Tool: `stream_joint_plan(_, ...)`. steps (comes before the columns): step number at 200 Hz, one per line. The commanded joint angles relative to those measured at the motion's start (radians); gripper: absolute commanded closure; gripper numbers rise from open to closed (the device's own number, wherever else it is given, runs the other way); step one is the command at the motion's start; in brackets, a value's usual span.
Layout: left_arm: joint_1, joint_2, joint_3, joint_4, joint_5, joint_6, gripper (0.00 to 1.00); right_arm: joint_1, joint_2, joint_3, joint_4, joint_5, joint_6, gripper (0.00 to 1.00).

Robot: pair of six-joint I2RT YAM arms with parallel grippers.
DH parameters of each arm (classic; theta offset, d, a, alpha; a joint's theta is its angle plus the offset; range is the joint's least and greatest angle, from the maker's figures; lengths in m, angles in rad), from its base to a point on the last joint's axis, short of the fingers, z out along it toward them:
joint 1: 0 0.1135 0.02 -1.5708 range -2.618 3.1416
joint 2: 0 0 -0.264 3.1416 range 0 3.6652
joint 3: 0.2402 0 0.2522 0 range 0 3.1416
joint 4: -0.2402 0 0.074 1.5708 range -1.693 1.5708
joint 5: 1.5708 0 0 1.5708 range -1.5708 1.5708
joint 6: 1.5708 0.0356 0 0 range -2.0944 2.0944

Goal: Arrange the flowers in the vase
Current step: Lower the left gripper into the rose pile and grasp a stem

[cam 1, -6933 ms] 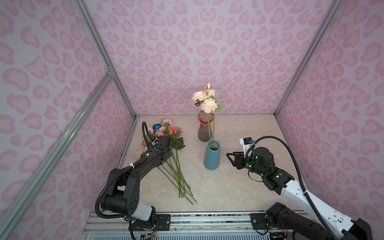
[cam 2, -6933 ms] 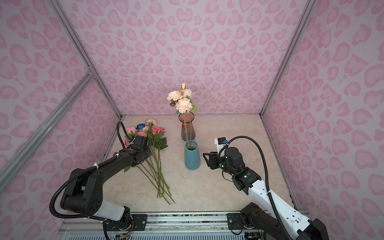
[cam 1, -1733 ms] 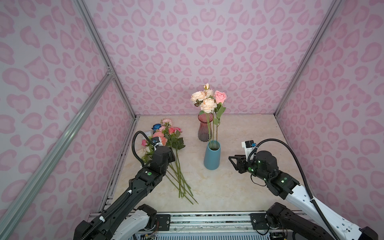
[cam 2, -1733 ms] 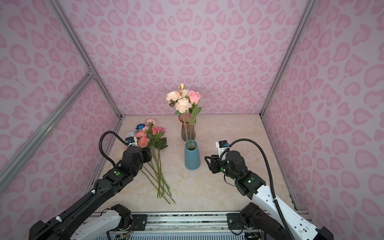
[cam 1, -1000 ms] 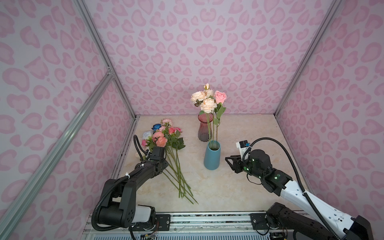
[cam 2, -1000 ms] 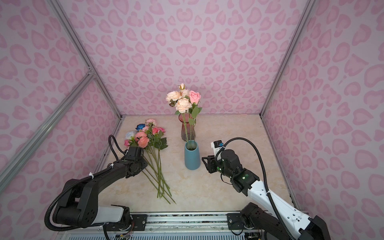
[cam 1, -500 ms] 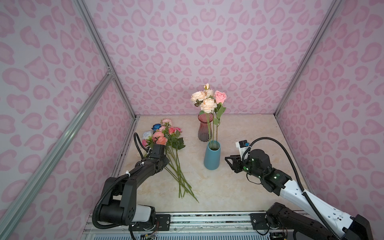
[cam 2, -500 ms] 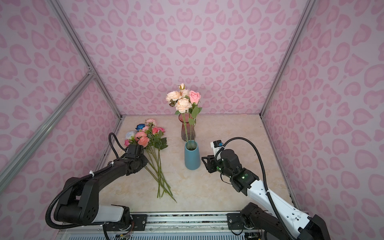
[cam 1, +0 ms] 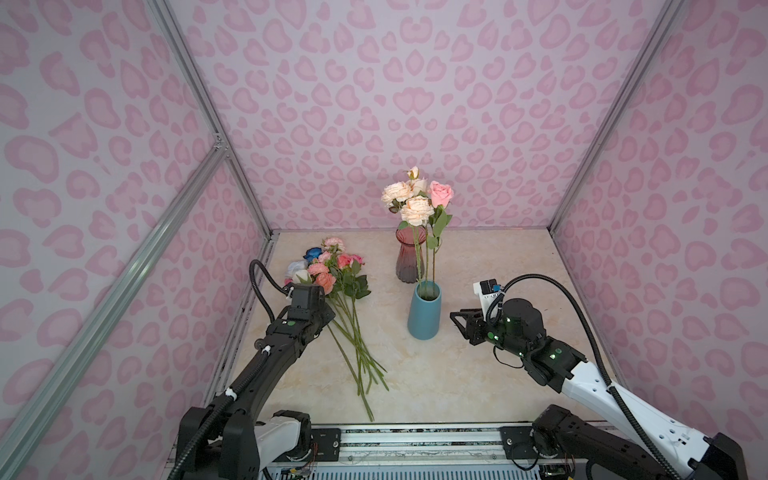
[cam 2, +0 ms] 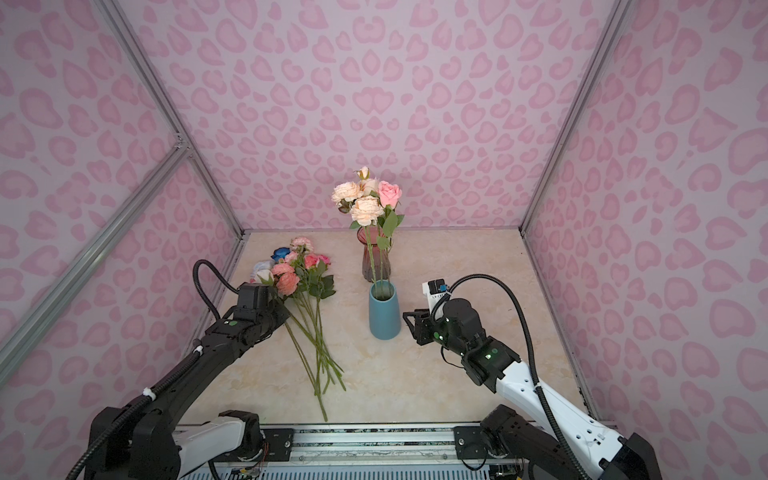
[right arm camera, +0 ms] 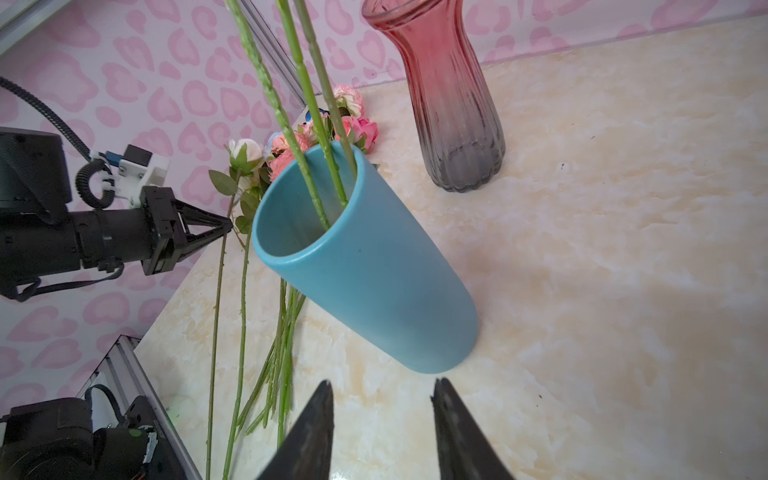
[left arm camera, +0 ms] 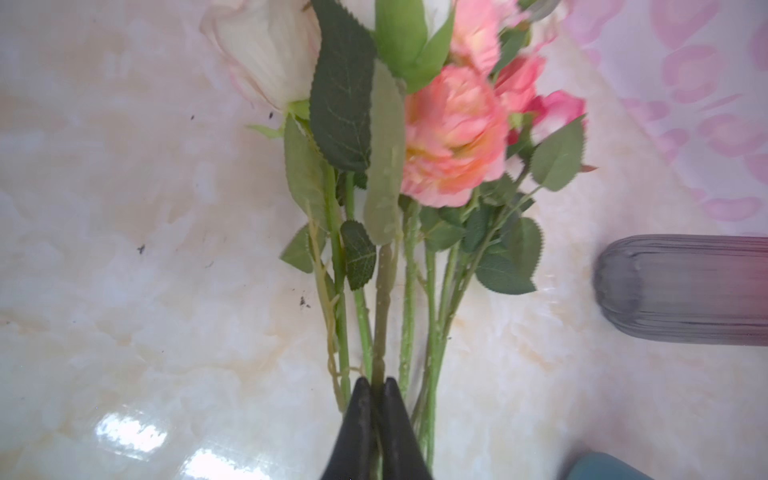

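Right, left wrist view first: the left end effector (left arm camera: 376, 384) is clenched on one olive-green stem (left arm camera: 381, 307), pinched at the very tips. The rest of the flowers (left arm camera: 453, 137) fan out on the desk (left arm camera: 124, 257) directly ahead of it. Neighbouring stems lie against the held one on both sides and leaves overlap it, so a lift may well drag a second flower along or snag a leaf. A tip-only pinch on a round stem could also let it twist or slide out.

Over to the right wrist view: the right end effector (right arm camera: 380, 386) hangs released, gripping nothing, with the blue vase (right arm camera: 365, 270) just ahead of its jaws and not touching. Three stems lean in that mouth, so room looks tight, and a new stem could jam against them or catch the rim. The red glass vase (right arm camera: 453, 104) stands farther beyond, empty as far as I can see.

In both top views, the grip sits close to the flower heads, leaving a long tail trailing back behind the left end effector. That tail may swing and clip the blue vase, which looks top-heavy under its peach and pink blooms (cam 1: 417, 199). A knock there could tip it.
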Motion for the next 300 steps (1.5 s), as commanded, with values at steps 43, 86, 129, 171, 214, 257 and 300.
stream_joint_plan(43,0.002,0.015,0.195,-0.012,0.016,0.076,0.97,0.001,-0.015,0.008,0.009,0.009,0.005,0.59)
stream_joint_plan(86,0.002,0.157,0.208,0.034,0.074,0.067,0.95,0.0,-0.041,0.011,-0.014,0.027,-0.002,0.59)
stream_joint_plan(129,0.002,0.252,0.225,0.035,0.079,0.096,0.72,-0.001,-0.051,0.021,-0.035,0.041,-0.017,0.58)
stream_joint_plan(171,0.0,0.252,0.24,0.021,0.109,0.122,0.54,0.0,-0.039,0.021,-0.032,0.043,-0.021,0.56)
stream_joint_plan(214,-0.021,0.233,0.19,0.003,0.084,0.12,0.57,0.0,-0.021,0.014,-0.015,0.043,-0.02,0.56)
stream_joint_plan(257,-0.025,0.135,0.054,0.009,-0.002,0.064,0.59,0.0,0.006,0.01,-0.007,0.028,-0.022,0.56)
stream_joint_plan(300,-0.022,0.145,-0.017,0.024,-0.026,0.044,0.61,0.0,0.031,0.006,0.019,0.018,-0.018,0.56)
